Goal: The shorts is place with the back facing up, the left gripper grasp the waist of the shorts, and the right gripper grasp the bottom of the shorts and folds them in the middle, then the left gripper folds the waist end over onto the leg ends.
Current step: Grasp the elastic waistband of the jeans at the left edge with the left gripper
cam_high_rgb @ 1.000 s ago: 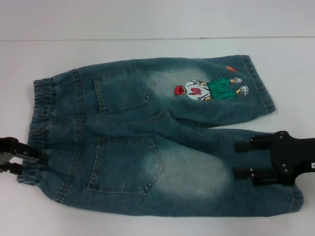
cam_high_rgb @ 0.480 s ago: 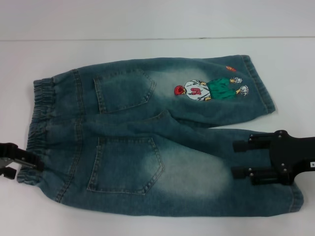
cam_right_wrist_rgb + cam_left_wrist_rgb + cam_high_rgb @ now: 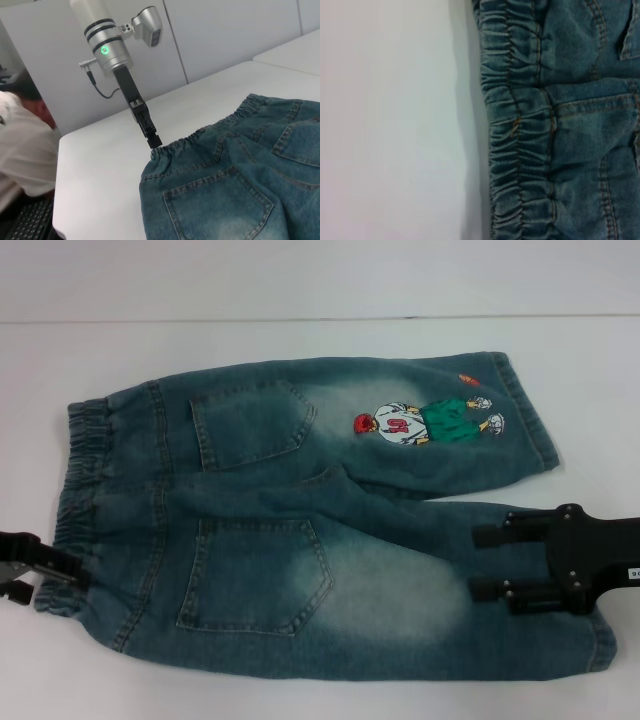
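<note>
On table [image 3: 300, 290], one shorts [image 3: 300, 530], two pincers

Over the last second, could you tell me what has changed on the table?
The left gripper slid along the waist end toward the near corner of the shorts, its jaws now at the elastic edge. The right gripper stayed open over the near leg, and the shorts lay flat as before.

Left gripper [image 3: 40, 575] cut by frame edge; right gripper [image 3: 490, 562] hides near leg hem.
</note>
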Tool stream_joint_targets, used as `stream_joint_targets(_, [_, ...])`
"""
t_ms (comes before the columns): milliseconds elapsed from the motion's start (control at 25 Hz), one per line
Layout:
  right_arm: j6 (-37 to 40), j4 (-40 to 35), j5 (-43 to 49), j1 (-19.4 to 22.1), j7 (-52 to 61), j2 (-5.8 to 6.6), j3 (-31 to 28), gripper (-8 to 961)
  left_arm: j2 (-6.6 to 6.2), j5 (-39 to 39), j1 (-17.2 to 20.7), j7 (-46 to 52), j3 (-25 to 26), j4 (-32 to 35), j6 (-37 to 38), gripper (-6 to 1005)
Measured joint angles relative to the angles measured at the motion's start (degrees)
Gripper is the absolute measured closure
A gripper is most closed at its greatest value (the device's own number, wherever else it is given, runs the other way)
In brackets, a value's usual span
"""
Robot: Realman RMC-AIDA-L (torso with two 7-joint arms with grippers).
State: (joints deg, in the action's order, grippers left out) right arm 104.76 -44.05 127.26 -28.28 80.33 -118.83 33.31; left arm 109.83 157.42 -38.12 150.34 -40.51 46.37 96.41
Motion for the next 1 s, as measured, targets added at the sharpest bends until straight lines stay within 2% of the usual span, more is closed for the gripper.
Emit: stream_joint_targets(1000, [0.1, -0.2, 0.0, 0.1, -0.2, 0.0, 0.0, 227, 1.57, 1.7, -2.2, -0.4, -0.1, -0.5, 0.0, 118])
